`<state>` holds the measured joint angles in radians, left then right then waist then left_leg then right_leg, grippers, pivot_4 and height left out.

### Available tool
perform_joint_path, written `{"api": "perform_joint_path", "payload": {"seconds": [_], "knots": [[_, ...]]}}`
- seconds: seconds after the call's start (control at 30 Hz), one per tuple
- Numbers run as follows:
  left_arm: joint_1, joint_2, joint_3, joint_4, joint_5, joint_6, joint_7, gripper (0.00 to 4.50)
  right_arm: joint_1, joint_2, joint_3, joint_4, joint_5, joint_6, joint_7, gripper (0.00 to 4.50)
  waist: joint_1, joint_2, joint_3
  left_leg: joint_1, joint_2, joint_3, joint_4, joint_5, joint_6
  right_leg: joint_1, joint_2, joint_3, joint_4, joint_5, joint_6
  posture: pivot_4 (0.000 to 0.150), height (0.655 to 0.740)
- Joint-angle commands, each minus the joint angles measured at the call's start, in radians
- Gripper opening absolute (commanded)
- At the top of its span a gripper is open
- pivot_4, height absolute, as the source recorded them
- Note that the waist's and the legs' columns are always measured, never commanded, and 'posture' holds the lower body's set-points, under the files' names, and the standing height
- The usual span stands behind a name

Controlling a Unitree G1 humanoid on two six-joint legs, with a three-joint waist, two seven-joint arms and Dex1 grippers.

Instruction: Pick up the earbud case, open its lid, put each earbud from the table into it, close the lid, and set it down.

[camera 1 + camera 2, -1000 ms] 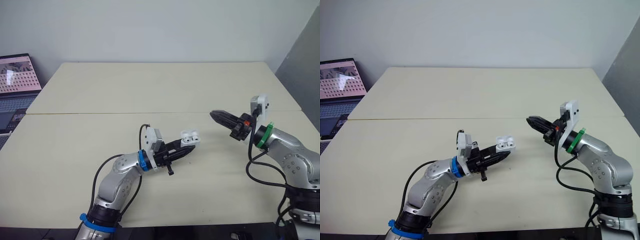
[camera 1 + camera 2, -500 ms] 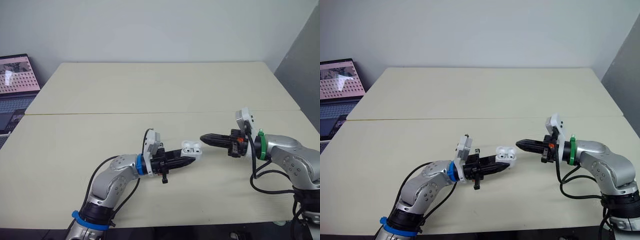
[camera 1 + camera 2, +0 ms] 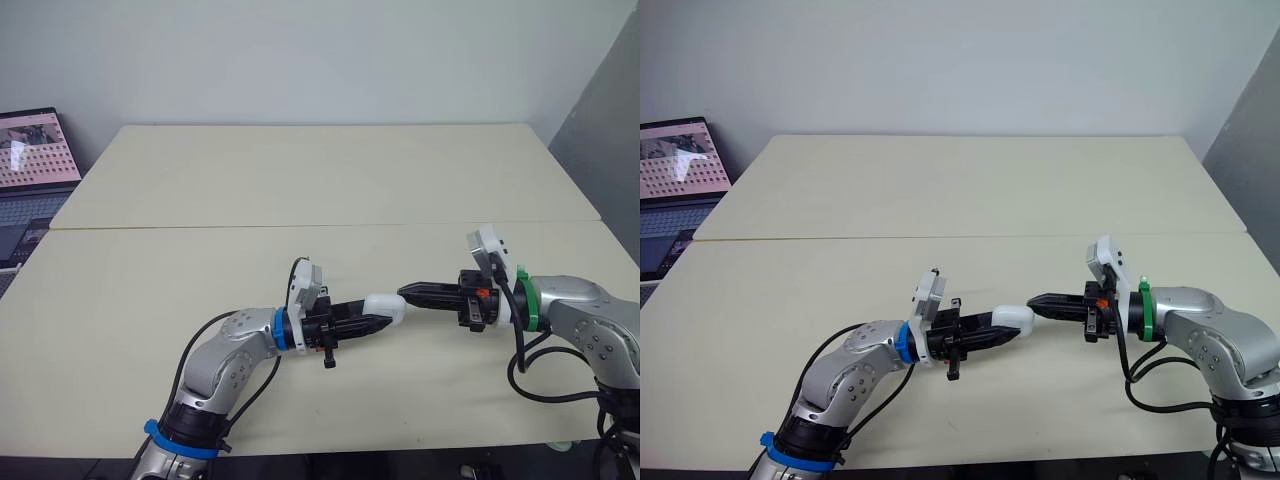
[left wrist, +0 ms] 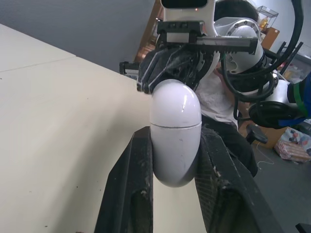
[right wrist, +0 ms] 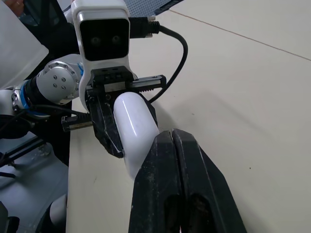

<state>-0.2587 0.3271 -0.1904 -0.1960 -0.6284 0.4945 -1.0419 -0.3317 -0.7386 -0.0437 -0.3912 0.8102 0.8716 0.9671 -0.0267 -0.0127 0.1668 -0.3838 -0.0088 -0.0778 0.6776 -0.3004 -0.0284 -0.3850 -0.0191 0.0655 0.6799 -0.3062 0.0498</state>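
cream table (image 3: 300, 180). the left gripper (image 3: 378, 320), held low over the table's near half, clamps the white earbud case (image 3: 386, 308) between its two fingers, lid end pointing outward. the right gripper (image 3: 408, 293), fingers pressed together, touches that lid end with its tip. in the left wrist view the lid seam looks closed. to finish well, push along the case's long axis, hold the left clamp firm, then lower the case flat before letting go.
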Motion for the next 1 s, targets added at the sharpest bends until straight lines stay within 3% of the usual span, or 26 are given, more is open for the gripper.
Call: {"api": "perform_joint_path", "payload": {"seconds": [0.03, 0.2, 0.3, 0.47, 0.6, 0.77, 1.0], "knots": [[-0.014, -0.005, 0.008, -0.02, -0.006, -0.007, 0.005, 0.75, -0.013, 0.013, -0.019, -0.045, 0.052, -0.009, 0.019, 0.03, 0.0, 0.0, 0.0, 0.0, 0.0, 0.0, 0.0, 0.0, 0.0, 0.0, 0.0, 0.0, 0.0, 0.0, 0.0, 0.15, 0.74], [-0.02, -0.002, 0.003, -0.007, 0.024, 0.004, 0.043, 0.75, -0.01, 0.02, -0.03, -0.035, 0.046, -0.019, 0.013, 0.03, 0.0, 0.0, 0.0, 0.0, 0.0, 0.0, 0.0, 0.0, 0.0, 0.0, 0.0, 0.0, 0.0, 0.0, 0.0, 0.15, 0.74], [-0.035, -0.011, 0.0, 0.005, 0.054, 0.06, 0.134, 0.75, -0.006, 0.038, -0.052, -0.013, 0.009, -0.061, -0.042, 0.03, 0.0, 0.0, 0.0, 0.0, 0.0, 0.0, 0.0, 0.0, 0.0, 0.0, 0.0, 0.0, 0.0, 0.0, 0.0, 0.15, 0.74], [-0.059, -0.012, -0.037, 0.032, 0.149, 0.139, 0.266, 0.75, 0.047, 0.026, -0.041, 0.087, -0.174, -0.197, -0.119, 0.03, 0.0, 0.0, 0.0, 0.0, 0.0, 0.0, 0.0, 0.0, 0.0, 0.0, 0.0, 0.0, 0.0, 0.0, 0.0, 0.15, 0.74], [-0.086, -0.023, -0.042, 0.058, 0.135, 0.221, 0.278, 0.75, 0.118, 0.032, -0.029, 0.134, -0.304, -0.348, -0.14, 0.03, 0.001, 0.0, 0.0, -0.001, -0.001, 0.0, 0.0, 0.0, 0.0, -0.001, 0.0, 0.0, 0.0, 0.0, 0.0, 0.15, 0.74], [-0.121, -0.027, -0.035, 0.106, 0.114, 0.309, 0.261, 0.75, 0.18, 0.051, -0.047, 0.139, -0.351, -0.421, -0.156, 0.03, -0.001, 0.0, 0.0, 0.0, 0.0, 0.0, 0.0, 0.0, 0.0, -0.001, 0.0, 0.0, 0.001, 0.0, 0.0, 0.15, 0.74], [-0.108, -0.003, -0.001, 0.098, 0.131, 0.262, 0.258, 2.98, 0.284, 0.086, -0.073, 0.133, -0.363, -0.474, -0.165, 0.0, 0.001, 0.0, 0.0, 0.0, 0.0, 0.0, 0.0, 0.0, 0.0, 0.0, 0.0, 0.001, 0.0, 0.0, 0.0, 0.15, 0.74]]}}
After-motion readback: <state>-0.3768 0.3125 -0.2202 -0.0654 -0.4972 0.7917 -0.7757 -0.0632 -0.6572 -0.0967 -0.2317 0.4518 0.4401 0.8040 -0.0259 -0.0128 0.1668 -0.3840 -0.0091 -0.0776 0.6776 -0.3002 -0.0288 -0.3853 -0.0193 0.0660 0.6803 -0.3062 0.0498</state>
